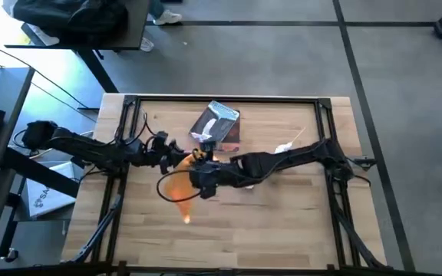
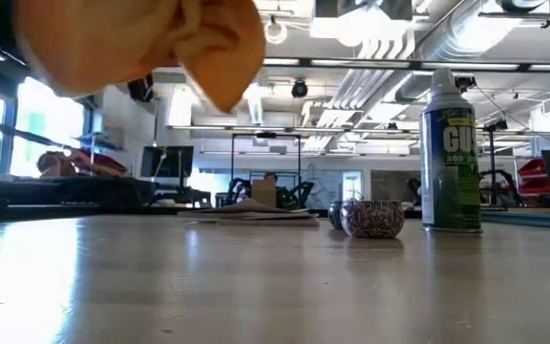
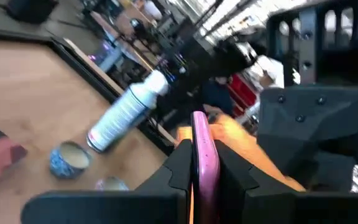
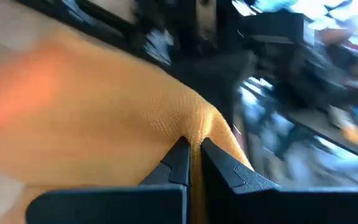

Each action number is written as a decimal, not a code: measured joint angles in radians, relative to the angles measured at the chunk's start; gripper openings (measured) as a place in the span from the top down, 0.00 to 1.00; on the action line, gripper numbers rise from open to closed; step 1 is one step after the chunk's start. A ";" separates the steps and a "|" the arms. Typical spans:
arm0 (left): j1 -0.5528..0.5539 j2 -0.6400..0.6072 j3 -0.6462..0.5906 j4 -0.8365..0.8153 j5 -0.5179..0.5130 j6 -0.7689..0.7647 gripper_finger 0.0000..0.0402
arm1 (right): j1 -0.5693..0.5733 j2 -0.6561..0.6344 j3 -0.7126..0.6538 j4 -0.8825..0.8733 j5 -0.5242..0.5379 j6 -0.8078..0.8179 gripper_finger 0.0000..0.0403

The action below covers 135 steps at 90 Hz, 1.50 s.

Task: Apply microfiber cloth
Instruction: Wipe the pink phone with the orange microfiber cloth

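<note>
The orange-yellow microfiber cloth [image 1: 178, 188] hangs above the table's middle, clear of the wood in the low view [image 2: 141, 38]. My right gripper [image 4: 191, 148] reaches in from the right and is shut on the cloth. My left gripper [image 3: 202, 163] comes in from the left, right beside the cloth [image 3: 241, 140]. It is shut on a thin pink flat thing [image 3: 202, 134] seen edge-on. In the high view the two grippers meet at the cloth's upper end [image 1: 194, 162]. My left gripper pinches the thin pink thing between its two fingers, at its lower part [image 3: 204, 177]. The thing stands up edge-on past the fingertips, clear of the table. My right gripper pinches a bunched fold of the cloth [image 4: 194, 132] between its two fingertips. The cloth spreads away from the fingers and hangs slack, lifted off the table.
A grey-blue and white packet [image 1: 216, 123] lies at the far middle of the table, with a dark red thing [image 1: 229, 142] beside it. A spray can [image 2: 451, 153] stands upright next to a small patterned bowl [image 2: 370, 218]. The near half of the table [image 1: 229, 238] is bare wood.
</note>
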 joint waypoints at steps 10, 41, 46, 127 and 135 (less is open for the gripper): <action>-0.035 -0.007 0.000 0.019 0.001 0.010 0.95 | -0.013 0.004 0.000 -0.013 -0.180 0.030 1.00; -0.059 -0.026 0.000 0.141 -0.029 0.039 0.95 | 0.099 0.000 0.000 -0.107 0.126 -0.146 1.00; -0.059 -0.022 0.001 0.151 -0.057 0.006 0.95 | 0.110 0.000 0.000 -0.072 0.252 -0.228 1.00; -0.082 0.005 0.007 0.163 -0.260 -0.010 0.95 | -0.020 0.008 0.001 0.075 0.186 -0.305 1.00; -0.082 0.004 0.007 0.165 -0.258 -0.008 0.95 | 0.000 -0.007 0.001 0.031 0.276 -0.294 1.00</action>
